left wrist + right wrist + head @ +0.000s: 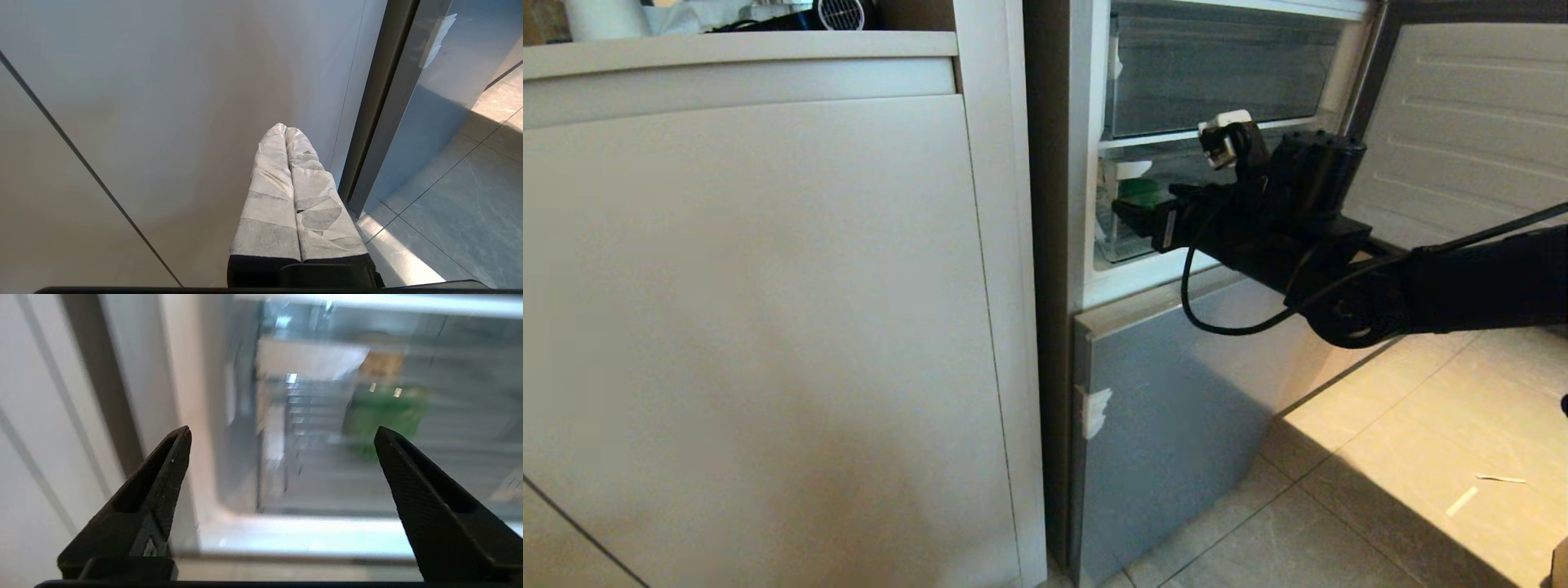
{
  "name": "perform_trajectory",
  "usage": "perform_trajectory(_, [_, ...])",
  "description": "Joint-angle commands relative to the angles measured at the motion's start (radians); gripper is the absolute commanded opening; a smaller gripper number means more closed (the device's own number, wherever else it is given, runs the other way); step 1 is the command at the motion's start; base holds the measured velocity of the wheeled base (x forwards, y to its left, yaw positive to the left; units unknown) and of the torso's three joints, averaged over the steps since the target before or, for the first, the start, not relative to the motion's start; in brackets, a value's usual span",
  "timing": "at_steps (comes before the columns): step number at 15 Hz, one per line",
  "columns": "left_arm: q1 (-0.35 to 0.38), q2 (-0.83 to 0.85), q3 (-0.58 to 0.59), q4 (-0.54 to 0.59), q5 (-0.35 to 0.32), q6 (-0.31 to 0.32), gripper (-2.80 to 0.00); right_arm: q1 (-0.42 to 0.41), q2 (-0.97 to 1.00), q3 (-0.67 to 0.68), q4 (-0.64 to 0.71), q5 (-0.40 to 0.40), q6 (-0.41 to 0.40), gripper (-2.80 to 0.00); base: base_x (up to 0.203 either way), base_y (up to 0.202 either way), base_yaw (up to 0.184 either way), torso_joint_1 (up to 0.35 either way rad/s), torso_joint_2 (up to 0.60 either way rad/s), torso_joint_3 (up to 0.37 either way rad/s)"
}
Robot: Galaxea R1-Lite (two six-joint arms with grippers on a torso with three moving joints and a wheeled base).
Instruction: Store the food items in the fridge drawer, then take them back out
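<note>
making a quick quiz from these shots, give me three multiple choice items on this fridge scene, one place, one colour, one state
1. Where is the right hand?
A. at the open fridge compartment
B. on the floor tiles
C. on top of the cabinet

2. What colour is the item seen between its fingers?
A. red
B. green
C. blue

3. How do the left hand's fingers stand?
A. wide apart
B. pressed together
C. around a bottle

Key: 1 A, the arm reaches to the fridge shelves; 2 B, a green blur lies behind the clear front; 3 B, the wrapped fingers touch along their length.

Nothing readable anywhere here, no labels, brands or numbers on the fridge (1168,425), the cabinet (768,327) or anything else in view.
</note>
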Motion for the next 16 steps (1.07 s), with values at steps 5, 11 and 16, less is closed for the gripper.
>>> perform_trajectory(5, [0.000,0.000,0.000,0.000,0.000,0.000,-2.80,-0.002,0.070,-0.087,0.002,-0.002,-0.001,0.00,0.000,0.000,0.000,0.000,0.00,0.000])
perform_trajectory(11, [0.000,0.000,0.000,0.000,0.000,0.000,-2.80,-0.002,0.099,-0.130,0.002,-0.002,0.000,0.00,0.000,0.000,0.000,0.000,0.00,0.000])
perform_trajectory(16, [0.000,0.000,0.000,0.000,0.000,0.000,-2.80,-0.002,0.119,-0.156,0.002,-0.003,0.001,0.00,0.000,0.000,0.000,0.000,0.00,0.000])
